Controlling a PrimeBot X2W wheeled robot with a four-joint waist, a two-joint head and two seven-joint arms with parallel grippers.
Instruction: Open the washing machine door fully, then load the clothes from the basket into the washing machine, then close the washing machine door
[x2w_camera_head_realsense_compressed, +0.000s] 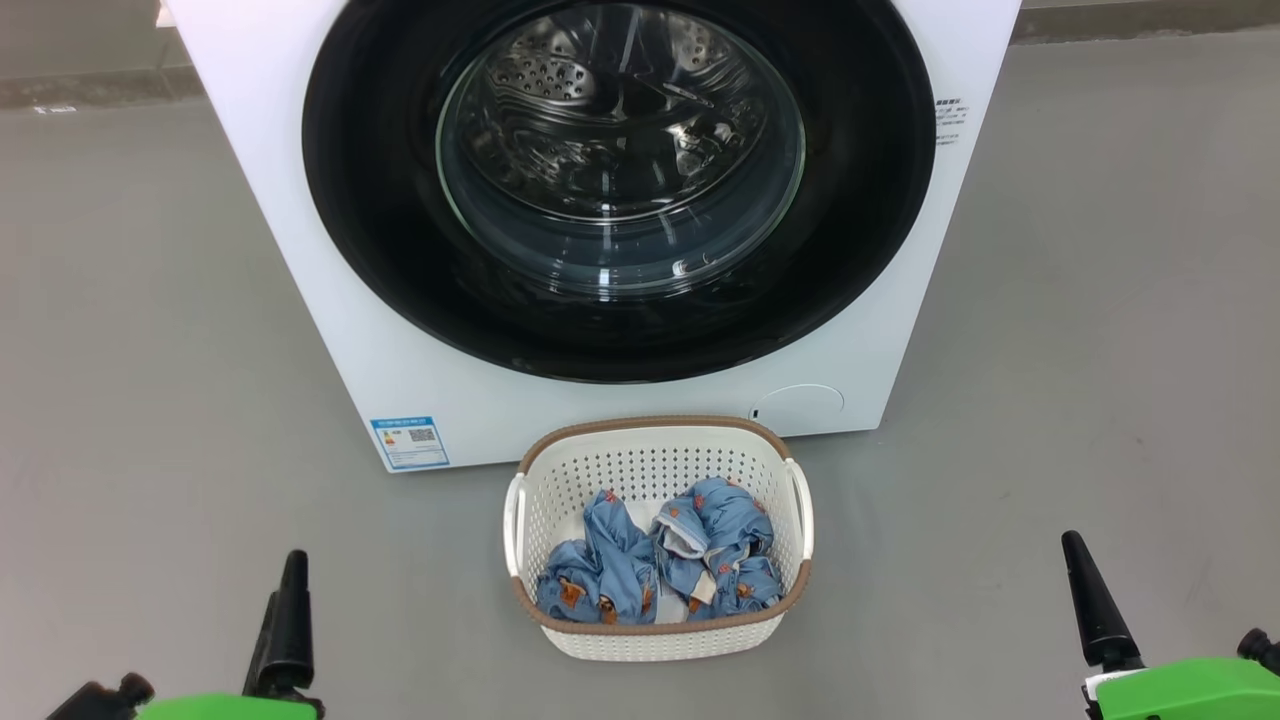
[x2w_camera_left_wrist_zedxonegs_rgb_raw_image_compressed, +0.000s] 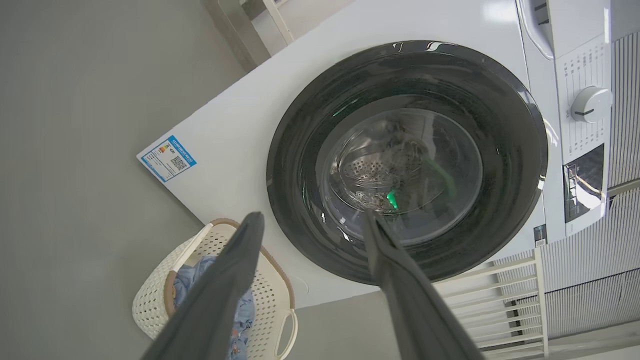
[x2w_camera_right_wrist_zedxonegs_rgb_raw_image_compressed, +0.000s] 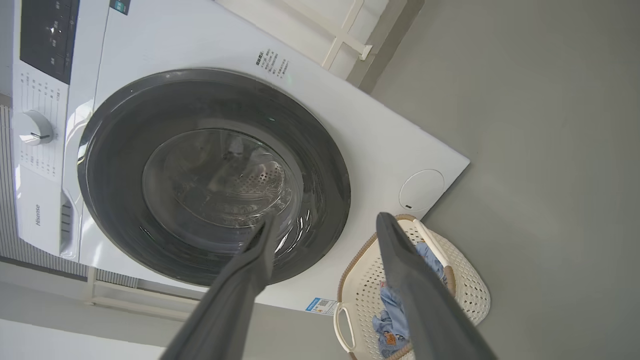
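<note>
The washing machine (x2w_camera_head_realsense_compressed: 290, 230) stands straight ahead, a white front-loader. The washing machine door (x2w_camera_head_realsense_compressed: 380, 260), with its black rim and glass bowl, lies flat against the front, and the steel drum shows through the glass. The basket (x2w_camera_head_realsense_compressed: 655, 426) sits on the floor just in front, holding the blue printed clothes (x2w_camera_head_realsense_compressed: 620, 570). My left gripper (x2w_camera_left_wrist_zedxonegs_rgb_raw_image_compressed: 312, 216) is open and empty, back from the basket on its left, one finger (x2w_camera_head_realsense_compressed: 288, 620) showing low in the head view. My right gripper (x2w_camera_right_wrist_zedxonegs_rgb_raw_image_compressed: 328, 219) is open and empty too, with a finger (x2w_camera_head_realsense_compressed: 1095, 600) back on the basket's right.
Grey floor (x2w_camera_head_realsense_compressed: 1100, 350) spreads on both sides of the machine and basket. A blue sticker (x2w_camera_head_realsense_compressed: 410, 442) and a round cover (x2w_camera_head_realsense_compressed: 800, 408) mark the machine's lower front. The control knob (x2w_camera_left_wrist_zedxonegs_rgb_raw_image_compressed: 590, 104) sits at the top. A white slatted rack (x2w_camera_left_wrist_zedxonegs_rgb_raw_image_compressed: 505, 295) stands beside the machine.
</note>
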